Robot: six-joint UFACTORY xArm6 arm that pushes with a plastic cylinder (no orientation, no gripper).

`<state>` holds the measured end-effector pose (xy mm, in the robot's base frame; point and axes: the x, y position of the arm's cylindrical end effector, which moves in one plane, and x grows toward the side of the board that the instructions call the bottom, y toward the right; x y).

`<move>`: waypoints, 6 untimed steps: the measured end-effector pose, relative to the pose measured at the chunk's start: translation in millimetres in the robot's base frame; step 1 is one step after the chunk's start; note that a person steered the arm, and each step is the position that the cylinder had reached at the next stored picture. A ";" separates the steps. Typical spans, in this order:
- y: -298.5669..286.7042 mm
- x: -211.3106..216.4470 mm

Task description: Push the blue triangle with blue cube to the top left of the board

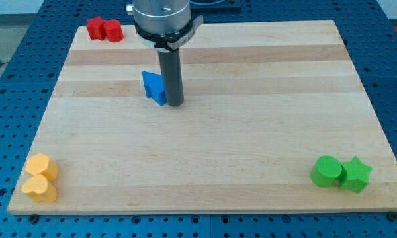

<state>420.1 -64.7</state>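
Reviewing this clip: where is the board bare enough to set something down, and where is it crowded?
Bare: the wide middle between the yellow blocks and green blocks, plus the view's top right. Crowded: the top left, where my tip sits against the view's right side of the blue blocks, near the red blocks.

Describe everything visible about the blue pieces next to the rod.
The blue pieces read as one matte, plastic-looking blue cluster lying flat on the wooden board, in its upper-left part. A pointed upper edge suggests the triangle; where the cube begins I cannot tell. My tip stands right against the cluster's right side, apparently touching. Nothing else is near it.
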 end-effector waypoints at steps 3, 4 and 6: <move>-51.7 -29.9; -68.8 -40.3; -91.8 -69.7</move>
<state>350.4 -156.4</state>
